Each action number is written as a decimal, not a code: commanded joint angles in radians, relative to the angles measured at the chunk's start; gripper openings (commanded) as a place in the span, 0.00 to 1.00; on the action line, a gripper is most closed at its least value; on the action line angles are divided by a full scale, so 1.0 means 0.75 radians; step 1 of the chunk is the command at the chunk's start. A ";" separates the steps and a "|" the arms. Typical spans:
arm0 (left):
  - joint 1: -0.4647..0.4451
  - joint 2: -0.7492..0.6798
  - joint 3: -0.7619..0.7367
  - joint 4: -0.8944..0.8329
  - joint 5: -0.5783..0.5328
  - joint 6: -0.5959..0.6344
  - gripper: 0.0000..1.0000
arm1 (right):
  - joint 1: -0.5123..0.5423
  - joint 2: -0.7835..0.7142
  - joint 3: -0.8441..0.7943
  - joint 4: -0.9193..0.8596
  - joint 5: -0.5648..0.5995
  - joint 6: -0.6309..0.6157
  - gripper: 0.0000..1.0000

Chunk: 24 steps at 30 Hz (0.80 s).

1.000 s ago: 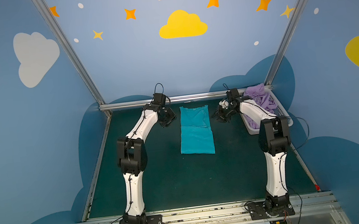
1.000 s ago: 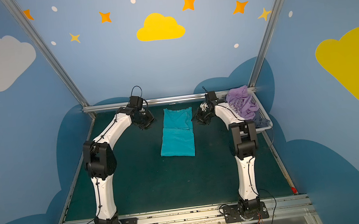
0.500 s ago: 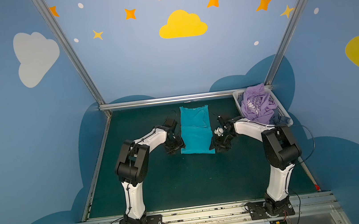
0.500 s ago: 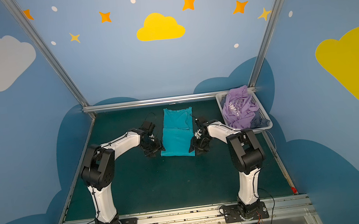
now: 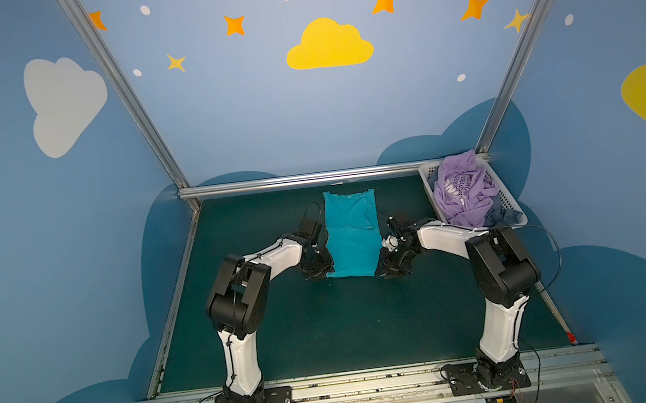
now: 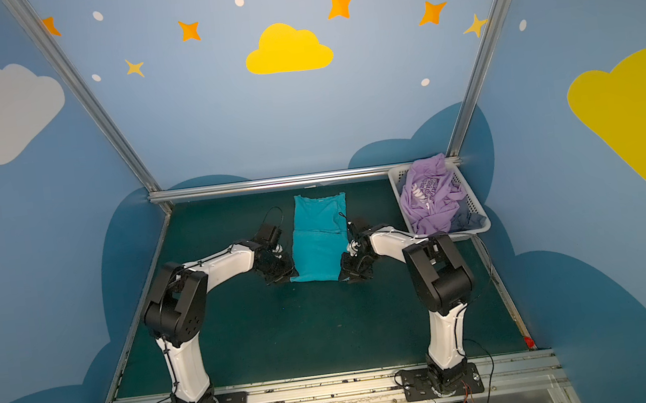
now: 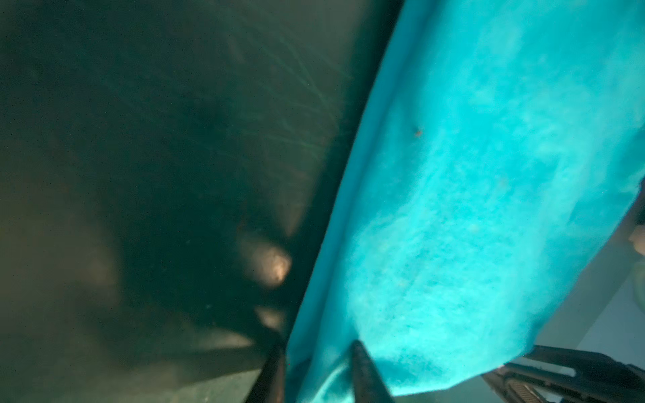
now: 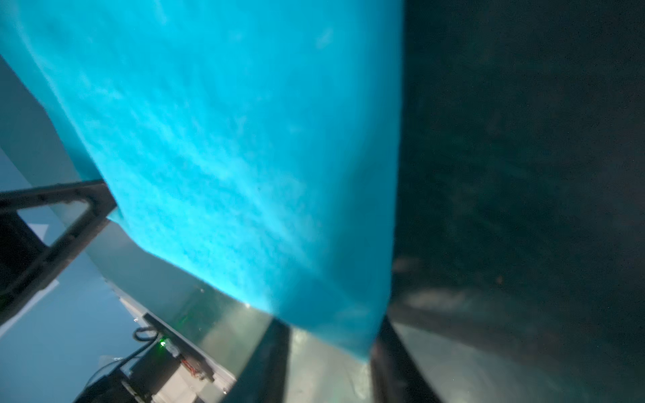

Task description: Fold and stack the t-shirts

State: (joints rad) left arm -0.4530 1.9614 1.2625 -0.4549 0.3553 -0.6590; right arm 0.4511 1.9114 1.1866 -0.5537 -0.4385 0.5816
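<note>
The teal t-shirt [image 5: 352, 232] [image 6: 320, 240] lies folded into a long strip on the green table, running from the back rail towards me. My left gripper [image 5: 328, 271] [image 6: 290, 275] is low at its near left corner. In the left wrist view the teal cloth [image 7: 471, 209] bunches between the narrowed fingers of the left gripper [image 7: 317, 349]. My right gripper [image 5: 380, 268] [image 6: 342, 273] is at the near right corner, and the cloth's [image 8: 227, 139] tip sits between that gripper's [image 8: 331, 324] close-set fingers. The lavender t-shirt [image 5: 463, 193] [image 6: 430, 197] is crumpled in the basket.
The white perforated basket [image 5: 425, 175] [image 6: 393, 177] stands at the back right against the wall frame, with a dark blue-grey cloth [image 5: 503, 216] under the lavender one. An aluminium rail [image 5: 302, 179] closes the table's far edge.
Both arms swung from the shirt's far end down to its near corners. Their jaws widened on the way and then closed in on the cloth. The shirt has not shifted.
</note>
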 commanded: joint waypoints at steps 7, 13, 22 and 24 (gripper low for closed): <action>-0.036 -0.039 -0.025 -0.123 0.034 0.020 0.04 | 0.013 -0.094 -0.061 0.024 -0.027 -0.035 0.00; -0.123 -0.293 -0.102 -0.264 -0.043 0.033 0.04 | 0.092 -0.288 -0.139 -0.097 -0.090 0.003 0.00; -0.136 -0.665 -0.159 -0.407 -0.100 -0.020 0.04 | 0.131 -0.657 -0.190 -0.323 -0.144 0.120 0.00; -0.136 -0.721 -0.152 -0.426 -0.112 -0.030 0.04 | 0.120 -0.688 -0.171 -0.358 -0.155 0.132 0.00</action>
State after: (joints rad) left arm -0.5583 1.4590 1.1488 -0.7067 0.3054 -0.6682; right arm 0.5491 1.4246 1.0473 -0.7296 -0.5346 0.6491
